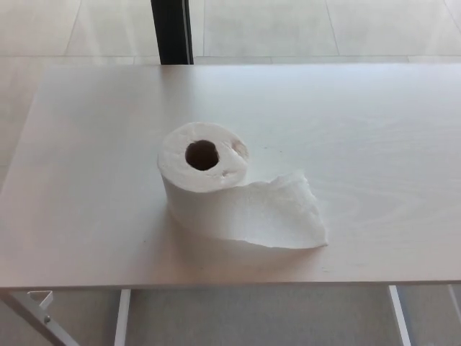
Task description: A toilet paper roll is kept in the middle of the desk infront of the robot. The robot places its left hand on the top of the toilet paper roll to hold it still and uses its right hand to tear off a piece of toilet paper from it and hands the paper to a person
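Nearest us, pale metal legs (43, 311) show under the front edge of the bench (86, 216), above light floor tiles. On its whitish wood-grain top we see the toilet paper roll (202, 180) standing upright near the middle, its loose sheet (277, 216) trailing out to the right and lying on the surface. Beyond the far edge, a dark post (171, 32) rises from the tiled floor (324, 29). Neither hand appears, so we cannot tell how their fingers are set.

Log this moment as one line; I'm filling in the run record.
phase: not started | toilet paper roll: upright mid-desk, loose sheet trailing toward robot's right | desk | left hand: not in view | right hand: not in view
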{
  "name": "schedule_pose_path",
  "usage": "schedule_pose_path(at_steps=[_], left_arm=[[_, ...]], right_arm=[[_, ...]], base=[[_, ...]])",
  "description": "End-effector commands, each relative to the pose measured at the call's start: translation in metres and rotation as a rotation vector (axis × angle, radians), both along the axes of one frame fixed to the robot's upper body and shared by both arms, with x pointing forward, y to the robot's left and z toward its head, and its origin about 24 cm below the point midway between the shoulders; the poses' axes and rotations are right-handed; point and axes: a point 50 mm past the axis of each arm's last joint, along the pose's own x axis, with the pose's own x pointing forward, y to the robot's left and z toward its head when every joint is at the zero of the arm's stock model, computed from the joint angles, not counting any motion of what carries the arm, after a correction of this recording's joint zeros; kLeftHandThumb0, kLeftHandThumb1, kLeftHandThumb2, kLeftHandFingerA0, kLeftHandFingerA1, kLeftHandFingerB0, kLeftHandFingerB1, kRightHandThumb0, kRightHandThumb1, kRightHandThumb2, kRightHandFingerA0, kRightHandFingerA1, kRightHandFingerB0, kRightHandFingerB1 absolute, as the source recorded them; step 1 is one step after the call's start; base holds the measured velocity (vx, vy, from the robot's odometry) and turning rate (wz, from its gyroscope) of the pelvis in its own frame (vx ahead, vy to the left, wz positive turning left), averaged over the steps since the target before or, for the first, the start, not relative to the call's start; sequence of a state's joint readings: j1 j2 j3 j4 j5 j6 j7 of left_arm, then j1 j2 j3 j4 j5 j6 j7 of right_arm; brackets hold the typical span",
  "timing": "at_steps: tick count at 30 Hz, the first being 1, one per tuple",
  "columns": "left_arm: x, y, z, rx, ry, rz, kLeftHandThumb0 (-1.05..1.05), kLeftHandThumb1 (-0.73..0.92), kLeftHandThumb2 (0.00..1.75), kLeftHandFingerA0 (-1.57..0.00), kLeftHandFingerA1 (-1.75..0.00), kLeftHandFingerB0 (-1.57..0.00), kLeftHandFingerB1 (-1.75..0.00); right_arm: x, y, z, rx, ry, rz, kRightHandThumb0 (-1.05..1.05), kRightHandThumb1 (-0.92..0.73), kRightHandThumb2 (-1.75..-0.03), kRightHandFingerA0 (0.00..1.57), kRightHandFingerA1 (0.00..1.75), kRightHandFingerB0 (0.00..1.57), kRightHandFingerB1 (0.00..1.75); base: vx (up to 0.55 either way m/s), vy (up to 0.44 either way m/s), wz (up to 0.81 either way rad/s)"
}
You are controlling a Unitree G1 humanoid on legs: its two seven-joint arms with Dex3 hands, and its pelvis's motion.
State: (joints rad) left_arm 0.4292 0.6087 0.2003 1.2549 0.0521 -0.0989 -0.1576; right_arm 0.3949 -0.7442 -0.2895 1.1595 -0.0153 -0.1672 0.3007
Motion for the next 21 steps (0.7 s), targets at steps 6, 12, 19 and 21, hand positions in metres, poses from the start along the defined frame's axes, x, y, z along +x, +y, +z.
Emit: schedule_pose_path(at_steps=[6,12,19,21], left_arm=[[0.032,0.033,0.037,0.128,-0.443,0.150,-0.48,0.76,0.63,-0.49,-0.55,-0.46,-0.40],[0.125,0.060,0.092,0.305,-0.851,-0.004,-0.46,0.74,0.62,-0.34,-0.42,-0.37,-0.35],[0.233,0.025,0.207,0.465,-1.319,-0.355,-0.65,0.71,0.61,-0.41,-0.69,-0.41,-0.50],[0.262,0.002,0.246,0.517,-1.431,-0.468,-0.81,0.56,1.04,-0.53,-0.81,-0.41,-0.66]], right_arm=[[0.015,-0.023,0.047,-0.032,-0.382,-0.031,-0.68,-0.61,-0.93,0.20,0.58,0.15,0.45],[0.080,-0.033,0.115,-0.269,-0.840,0.086,-0.69,-0.60,-0.95,0.26,0.58,0.18,0.45],[0.149,-0.004,0.199,-0.319,-1.307,0.320,-0.79,-0.56,-0.94,0.23,0.57,0.14,0.45],[0.171,0.019,0.229,-0.357,-1.363,0.443,-0.81,-0.56,-0.94,0.21,0.59,0.12,0.47]], base=[[0.00,0.000,0.00],[0.00,0.000,0.00],[0.00,0.000,0.00],[0.00,0.000,0.00]])
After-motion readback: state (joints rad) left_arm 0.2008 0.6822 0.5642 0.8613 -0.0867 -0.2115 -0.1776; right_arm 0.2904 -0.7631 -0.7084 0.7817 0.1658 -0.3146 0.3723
